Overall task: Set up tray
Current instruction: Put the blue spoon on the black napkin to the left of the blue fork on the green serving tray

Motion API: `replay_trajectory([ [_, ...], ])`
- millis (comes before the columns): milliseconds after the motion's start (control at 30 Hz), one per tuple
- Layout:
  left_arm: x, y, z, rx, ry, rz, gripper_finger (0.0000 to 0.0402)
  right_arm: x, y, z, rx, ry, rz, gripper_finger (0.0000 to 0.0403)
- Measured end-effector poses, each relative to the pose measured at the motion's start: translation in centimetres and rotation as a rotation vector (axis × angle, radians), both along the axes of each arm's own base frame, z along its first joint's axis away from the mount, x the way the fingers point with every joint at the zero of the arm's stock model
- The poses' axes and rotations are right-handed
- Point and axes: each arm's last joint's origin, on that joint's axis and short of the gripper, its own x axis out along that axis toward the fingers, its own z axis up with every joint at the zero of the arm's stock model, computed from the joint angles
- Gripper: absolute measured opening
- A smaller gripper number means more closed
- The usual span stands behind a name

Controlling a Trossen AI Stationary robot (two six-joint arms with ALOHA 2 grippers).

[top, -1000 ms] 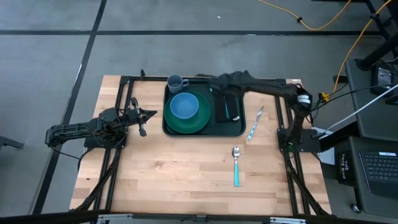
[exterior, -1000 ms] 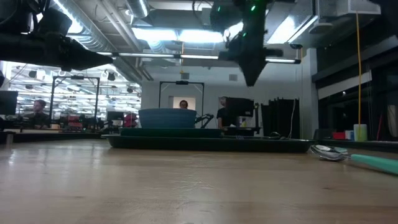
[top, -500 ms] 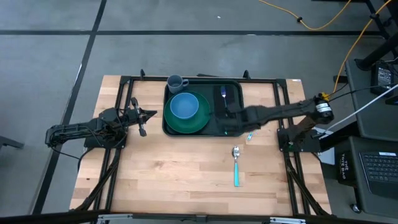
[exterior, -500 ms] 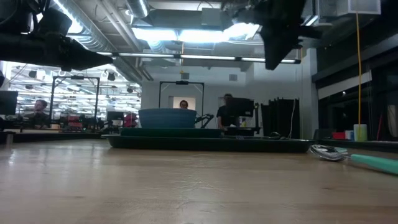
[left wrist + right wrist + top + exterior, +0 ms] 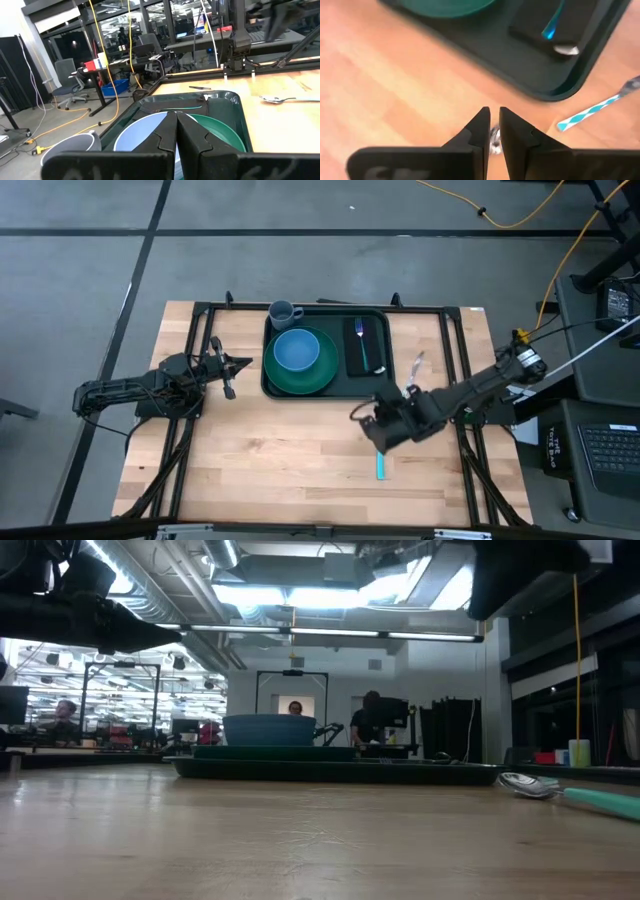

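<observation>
The dark green tray (image 5: 330, 392) lies at the table's far middle. It carries a green plate (image 5: 318, 375) with a blue bowl (image 5: 296, 351) and a black napkin (image 5: 367, 352) with a fork (image 5: 360, 332) on it. A teal-handled spoon (image 5: 380, 466) lies on the wood near the tray. My right gripper (image 5: 366, 418) hangs above the spoon's bowl (image 5: 494, 136), fingers a narrow gap apart, touching nothing. My left gripper (image 5: 229, 370) waits shut left of the tray.
A grey mug (image 5: 283, 312) stands in the tray's far left corner. A knife with a striped handle (image 5: 590, 112) lies on the wood right of the tray (image 5: 520, 70). Bare wood spreads over the table's near half.
My right gripper has swung from the tray's far edge over the napkin toward the table's near edge, and now hangs off the tray above the spoon's bowl. The fork lies uncovered on the napkin.
</observation>
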Motion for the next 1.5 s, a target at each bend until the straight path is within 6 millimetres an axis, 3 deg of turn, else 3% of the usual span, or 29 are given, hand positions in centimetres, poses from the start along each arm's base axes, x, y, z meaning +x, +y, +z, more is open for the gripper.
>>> replay_trajectory([
  [200,0.0,0.0,0.0,0.0,0.0,0.0,0.0004,-0.7,2.0,-0.1,0.078,0.018,0.078,0.0046],
  [433,0.0,0.0,0.0,0.0,0.0,0.0,0.0004,-1.0,2.6,-0.3,0.231,0.105,0.112,0.0046],
  [667,0.0,0.0,0.0,0.0,0.0,0.0,0.0004,-1.0,3.0,-0.4,0.391,0.105,-0.031,0.0046],
  [900,0.0,0.0,0.0,0.0,0.0,0.001,0.0004,0.4,3.8,-2.6,0.472,0.201,-0.043,0.0007],
  [1233,0.0,0.0,0.0,0.0,0.0,0.003,0.0004,3.6,5.6,-4.1,0.45,0.26,-0.064,0.0006],
  [1500,0.0,0.0,0.0,0.0,0.0,0.003,0.0004,3.8,5.7,-4.9,0.404,0.316,-0.137,0.0013],
])
